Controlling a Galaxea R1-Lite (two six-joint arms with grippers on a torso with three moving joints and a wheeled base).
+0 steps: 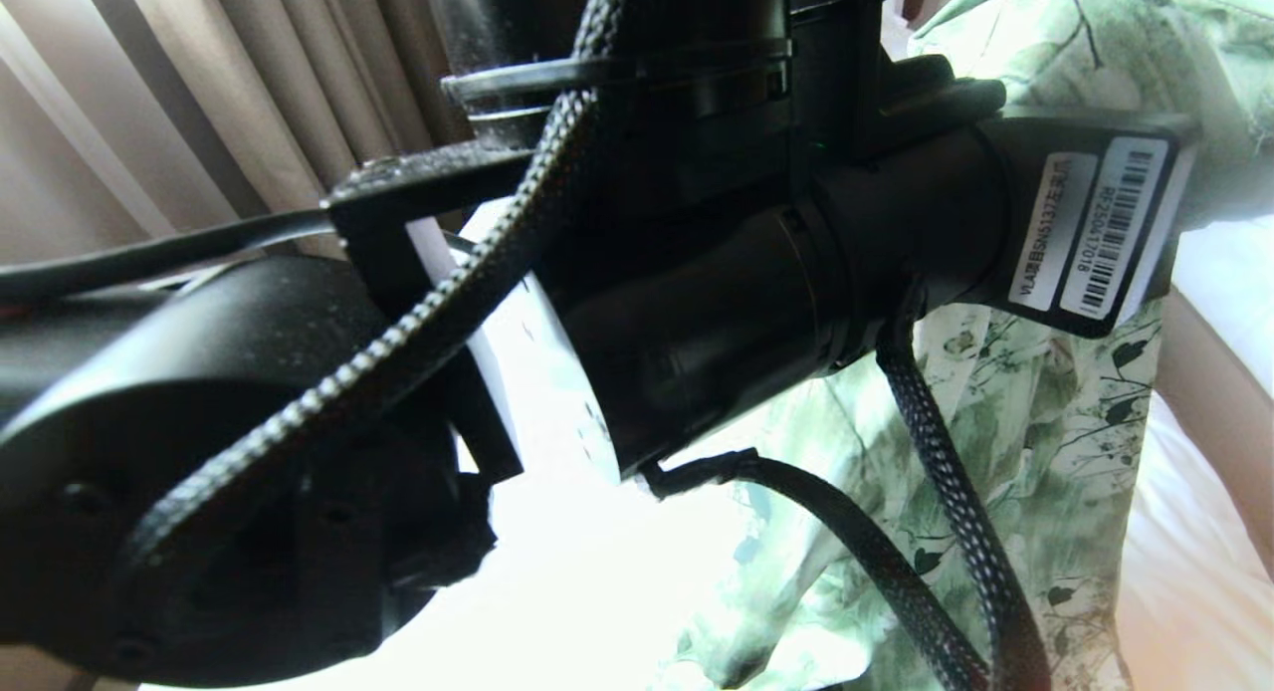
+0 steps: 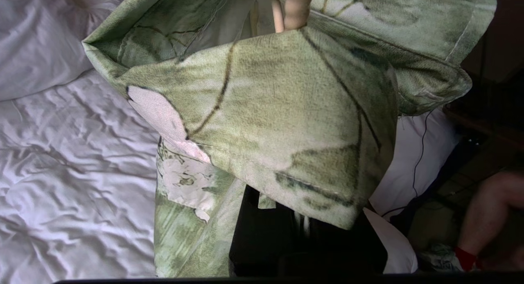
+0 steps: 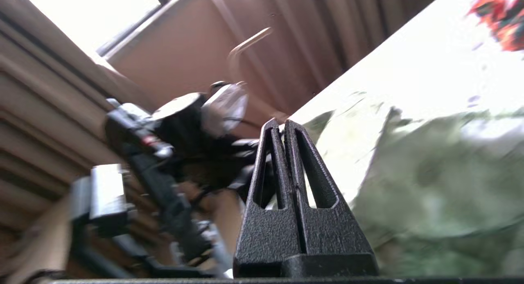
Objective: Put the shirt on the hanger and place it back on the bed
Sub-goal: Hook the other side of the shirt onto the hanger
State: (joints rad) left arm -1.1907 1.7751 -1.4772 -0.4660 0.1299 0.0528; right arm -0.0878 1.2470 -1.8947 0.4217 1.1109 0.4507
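The shirt (image 2: pixel 286 112), light green with a leaf print, hangs in the air above the bed (image 2: pixel 61 153) and drapes over my left gripper (image 2: pixel 305 231). Its collar hides the dark fingers (image 2: pixel 262 235), which stand shut around pale strips of the hanger. A cream piece of the hanger (image 2: pixel 297 5) sticks out of the neck opening, and its hook (image 3: pixel 245 42) rises above the left wrist. My right gripper (image 3: pixel 284 122) is shut and empty beside the hanging shirt (image 3: pixel 430 185). In the head view a black arm (image 1: pixel 697 273) covers most of the shirt (image 1: pixel 1035 442).
Brown curtains (image 1: pixel 249 94) hang behind. A white pillow (image 2: pixel 32 50) lies at the bed's head. A person's leg with a red sock (image 2: pixel 487 210) is beside the bed. An orange patterned garment (image 3: pixel 499 18) lies further off. Black cables (image 1: pixel 955 532) hang across the shirt.
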